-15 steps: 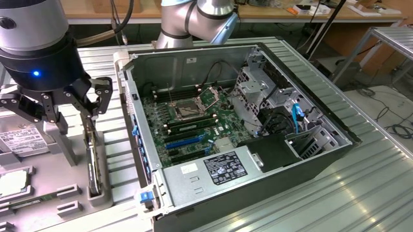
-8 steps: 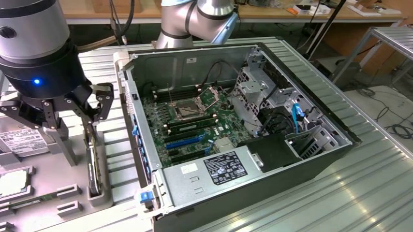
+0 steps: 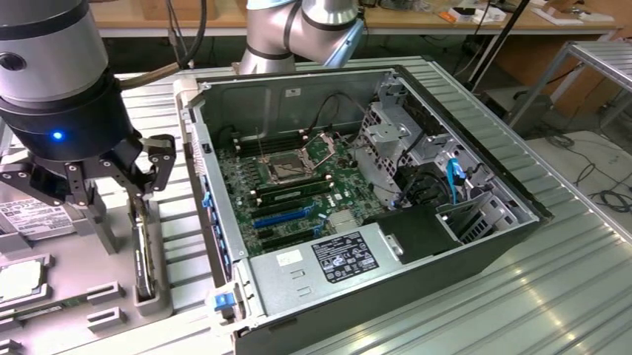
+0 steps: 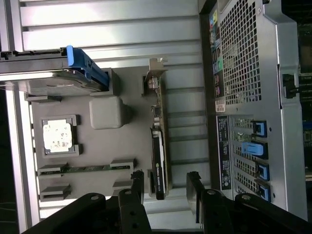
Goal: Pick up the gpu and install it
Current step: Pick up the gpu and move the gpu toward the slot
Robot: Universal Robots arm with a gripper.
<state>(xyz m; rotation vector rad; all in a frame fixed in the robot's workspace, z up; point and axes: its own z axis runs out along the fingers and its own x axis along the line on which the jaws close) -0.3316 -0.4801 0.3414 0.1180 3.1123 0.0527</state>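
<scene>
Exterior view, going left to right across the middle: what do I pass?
hard drive → gpu, upright in its stand → motherboard inside the open case → blue cable → bare ribbed metal table

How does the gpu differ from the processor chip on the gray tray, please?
The gpu stands on edge; the processor chip lies flat. The gpu is long and thin; the chip is square and pale. The gpu lines up with the gap of the open end effector; the chip sits aside. Both rest on the gray tray.
</scene>
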